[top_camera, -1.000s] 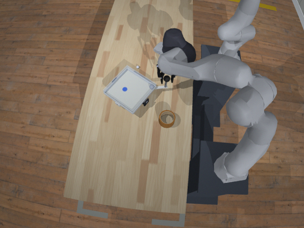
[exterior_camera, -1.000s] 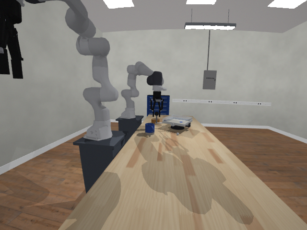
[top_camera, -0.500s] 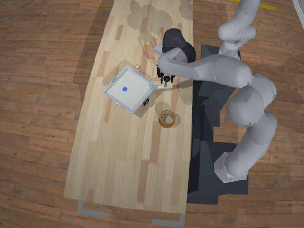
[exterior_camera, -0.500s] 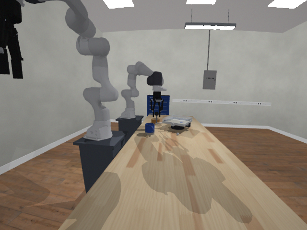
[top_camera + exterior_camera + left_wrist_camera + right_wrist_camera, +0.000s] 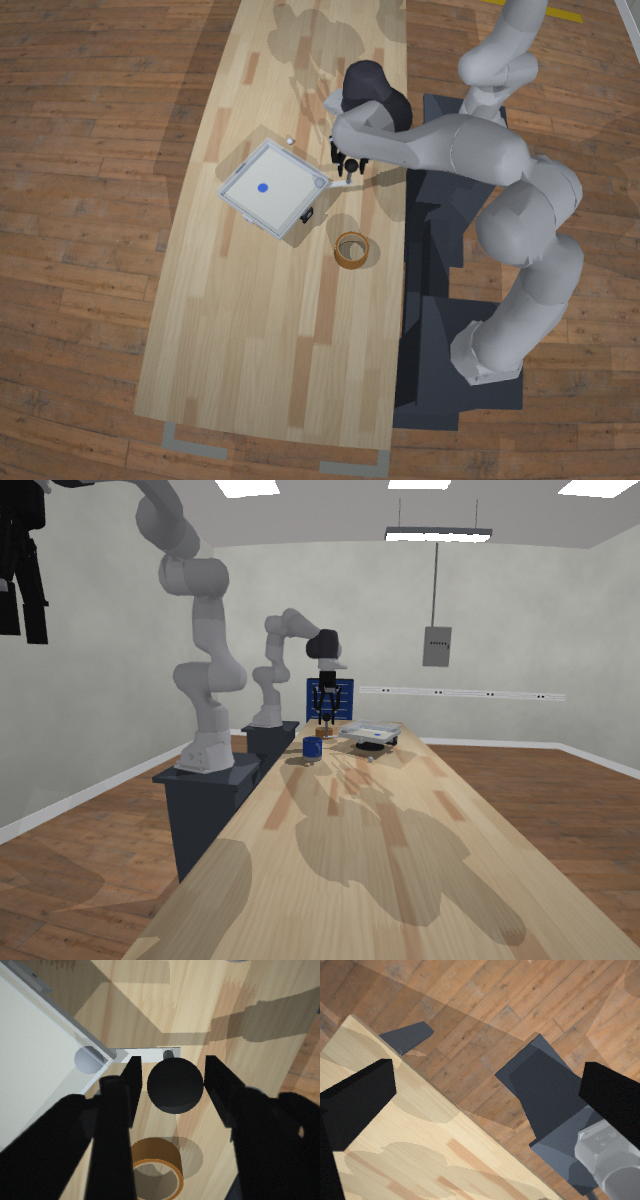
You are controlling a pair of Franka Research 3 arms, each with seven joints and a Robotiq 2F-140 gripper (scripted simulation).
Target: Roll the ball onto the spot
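Beside the black knob, you had the ball cornered and no firm grip.
Left to right from above, your clear-lidded pale square plate (image 5: 249, 217) (image 5: 373, 739) (image 5: 65, 1019) held the printed blue spot (image 5: 262, 188) (image 5: 377, 734) and, well apart in the handle-side corner, the grey steel ball (image 5: 319, 182) (image 5: 344, 731) (image 5: 89, 1059). Your left gripper (image 5: 352, 170) (image 5: 326, 722) (image 5: 173, 1070) stood part-open around the round black knob (image 5: 351, 165) (image 5: 326, 717) (image 5: 175, 1085), unclenched; slack there risked slipping, and oversteep tilting could have overshot the spot. You could see that the orange-brown open ring (image 5: 351, 265) (image 5: 324, 732) (image 5: 157, 1149) contained nothing. Your right gripper (image 5: 23, 637) (image 5: 488, 1077) was released, wide.
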